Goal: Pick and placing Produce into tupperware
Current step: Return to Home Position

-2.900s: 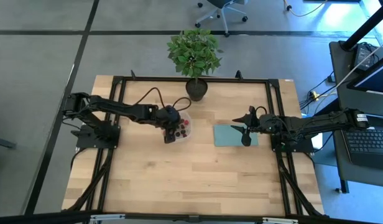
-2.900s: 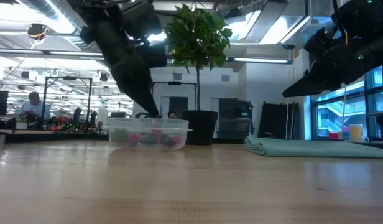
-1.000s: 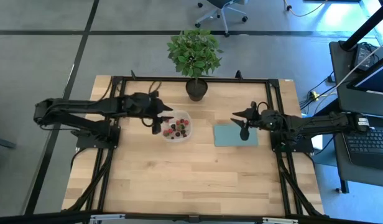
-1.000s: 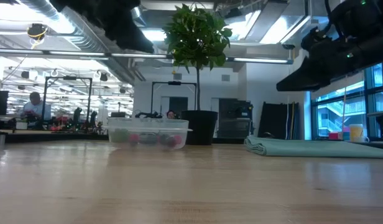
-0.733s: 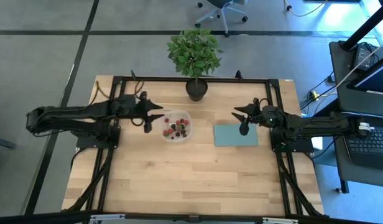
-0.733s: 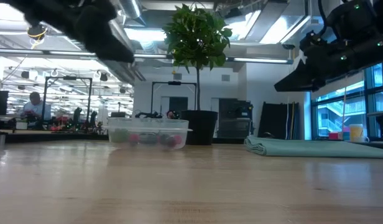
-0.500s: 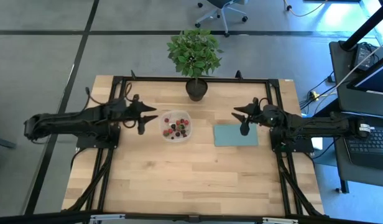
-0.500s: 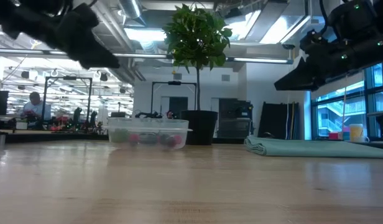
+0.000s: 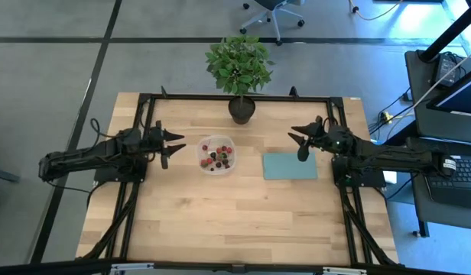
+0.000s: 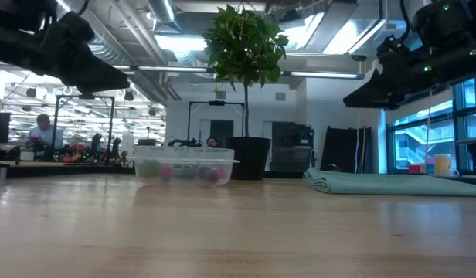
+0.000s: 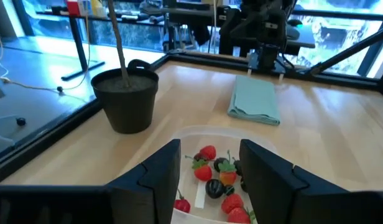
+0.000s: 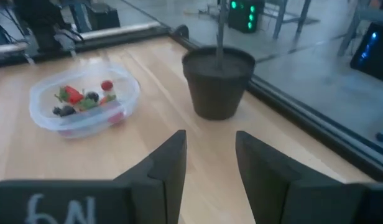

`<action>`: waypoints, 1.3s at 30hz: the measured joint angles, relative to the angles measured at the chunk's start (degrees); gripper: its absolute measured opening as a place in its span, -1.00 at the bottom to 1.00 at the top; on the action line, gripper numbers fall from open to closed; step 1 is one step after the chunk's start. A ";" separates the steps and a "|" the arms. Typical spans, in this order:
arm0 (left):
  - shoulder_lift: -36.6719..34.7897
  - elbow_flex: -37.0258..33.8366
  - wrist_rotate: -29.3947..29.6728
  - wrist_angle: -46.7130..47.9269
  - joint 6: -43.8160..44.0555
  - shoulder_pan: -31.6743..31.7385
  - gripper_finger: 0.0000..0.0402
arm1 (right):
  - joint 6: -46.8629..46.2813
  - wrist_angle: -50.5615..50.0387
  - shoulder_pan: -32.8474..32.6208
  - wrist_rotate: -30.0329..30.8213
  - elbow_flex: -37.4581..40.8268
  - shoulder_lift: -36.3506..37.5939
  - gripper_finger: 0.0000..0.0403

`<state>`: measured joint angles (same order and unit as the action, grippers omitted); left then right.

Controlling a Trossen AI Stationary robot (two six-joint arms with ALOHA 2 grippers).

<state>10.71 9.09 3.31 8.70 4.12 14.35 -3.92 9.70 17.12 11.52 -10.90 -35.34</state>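
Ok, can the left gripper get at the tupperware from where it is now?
Probably yes. The left gripper hangs open beside the tupperware, apart from it, with only bare table between. The potted plant stands farther back, and the right gripper is off by the teal cloth.

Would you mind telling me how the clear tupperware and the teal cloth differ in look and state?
The tupperware is clear with rounded corners and raised walls; the teal cloth is opaque, rectangular and flat. The tupperware holds red and dark berries; the teal cloth bears nothing. The tupperware sits nearer the left claw, the teal cloth nearer the right claw. Both rest on the wooden table, touched by neither claw.
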 joint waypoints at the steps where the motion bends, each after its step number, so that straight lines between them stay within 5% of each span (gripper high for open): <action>1: -1.12 -0.52 0.00 0.05 0.00 0.00 -0.21 | 0.25 0.03 0.16 -0.52 0.00 0.80 -0.30; 12: -10.66 -1.47 0.02 6.29 0.94 0.00 -0.21 | 2.69 -4.90 0.84 -1.19 0.00 12.72 -0.30; 32: -10.59 -1.49 2.10 5.01 -1.68 0.00 -0.21 | 4.55 -12.05 0.82 -1.21 0.00 23.24 -0.30; 39: -10.58 -4.49 1.61 2.57 -3.17 0.00 -0.21 | 5.30 0.71 0.79 -5.40 7.82 23.28 -0.30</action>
<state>0.13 4.60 4.92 11.28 0.95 14.35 1.37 10.41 17.91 6.12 -3.07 -12.06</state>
